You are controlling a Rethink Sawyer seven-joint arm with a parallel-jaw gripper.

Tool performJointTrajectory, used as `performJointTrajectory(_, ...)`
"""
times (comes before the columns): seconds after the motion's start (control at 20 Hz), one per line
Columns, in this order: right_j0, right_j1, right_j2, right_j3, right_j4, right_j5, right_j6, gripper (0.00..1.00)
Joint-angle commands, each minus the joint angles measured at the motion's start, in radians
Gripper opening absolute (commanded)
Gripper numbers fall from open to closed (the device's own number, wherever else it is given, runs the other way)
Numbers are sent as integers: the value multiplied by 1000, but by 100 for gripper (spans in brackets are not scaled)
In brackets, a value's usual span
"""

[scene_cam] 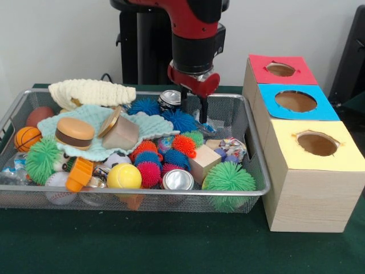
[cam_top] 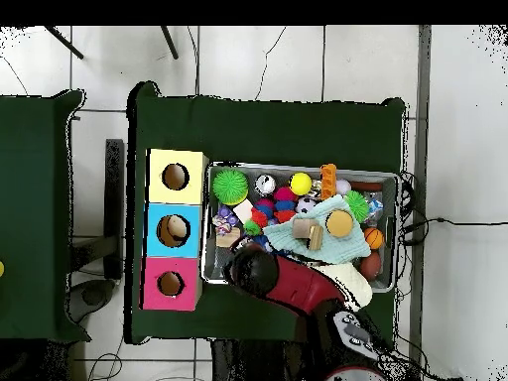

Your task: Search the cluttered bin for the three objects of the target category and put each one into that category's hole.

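Presently, the gripper (scene_cam: 193,105) hangs with fingers parted and empty above the cluttered bin (scene_cam: 249,149), poised to search; beneath it lie blue spiky balls (scene_cam: 181,120) and a can (scene_cam: 169,99).

One wire tray (scene_cam: 251,191). Three wooden boxes, one hole each: red-topped (scene_cam: 296,73), blue-topped (scene_cam: 268,105), yellow-topped (scene_cam: 336,162). Two cans: one at far side (scene_cam: 169,99), one at near side (scene_cam: 178,180). Three green spiky balls: left (scene_cam: 41,159), middle, right (scene_cam: 228,178). Blue spiky balls: at least four. Red or pink spiky balls: at least four. One yellow ball (scene_cam: 124,176). One basketball (scene_cam: 27,137). One toy burger (scene_cam: 74,132). One wooden cube (scene_cam: 203,162). Two knitted cloths: cream (scene_cam: 91,91), pale green (scene_cam: 149,127). One robot arm (scene_cam: 197,34). Small items under pile: count unclear.
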Motion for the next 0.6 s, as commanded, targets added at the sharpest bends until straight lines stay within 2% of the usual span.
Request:
performJointTrajectory(0.05,-27,109,102,-211,0,-3,31,100)
performJointTrajectory(0.35,-35,120,114,-254,-21,24,5,100)
performJointTrajectory(0.4,-45,122,125,-264,-43,49,-24,0)
performJointTrajectory(0.6,-91,125,181,-251,-58,53,-56,0)
